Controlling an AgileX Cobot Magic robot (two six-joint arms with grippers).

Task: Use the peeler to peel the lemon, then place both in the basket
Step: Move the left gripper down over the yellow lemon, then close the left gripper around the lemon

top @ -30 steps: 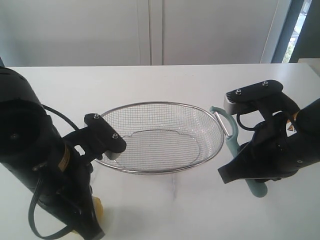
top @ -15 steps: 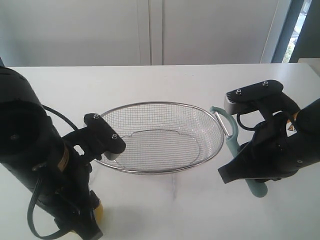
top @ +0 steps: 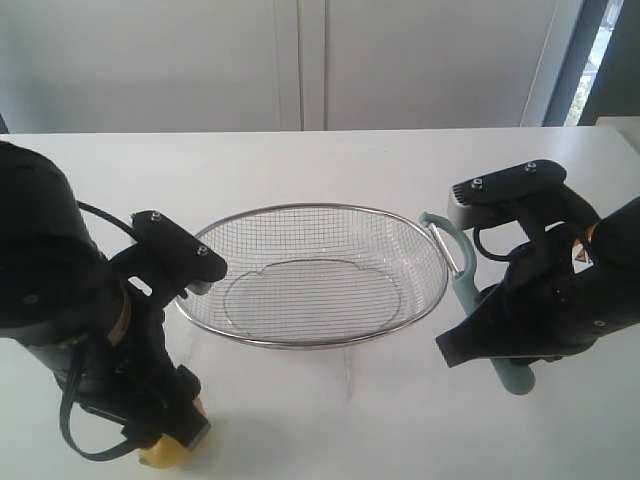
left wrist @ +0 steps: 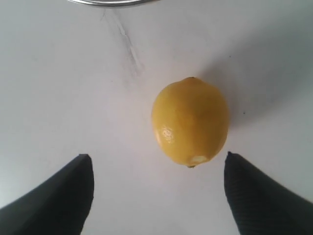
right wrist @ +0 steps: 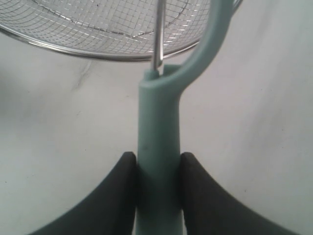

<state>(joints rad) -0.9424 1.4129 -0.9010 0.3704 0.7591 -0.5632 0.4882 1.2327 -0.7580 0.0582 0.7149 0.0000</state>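
The yellow lemon (left wrist: 190,121) lies on the white table, just ahead of my left gripper (left wrist: 157,161), which is open with the fingers wide on either side and not touching it. In the exterior view only a sliver of the lemon (top: 165,455) shows under the left arm at the bottom left. My right gripper (right wrist: 156,164) is shut on the pale teal handle of the peeler (right wrist: 159,142). The peeler (top: 455,262) points its loop head and blade at the right rim of the silver wire basket (top: 300,342).
The basket rim (right wrist: 98,54) lies close ahead of the peeler's blade. The white table (top: 350,420) runs back to a pale wall. The left arm's black body covers much of the table's left front.
The left arm has shifted left, away from the basket's left rim, and more of the lemon now shows beneath it. The right arm and peeler have not moved.
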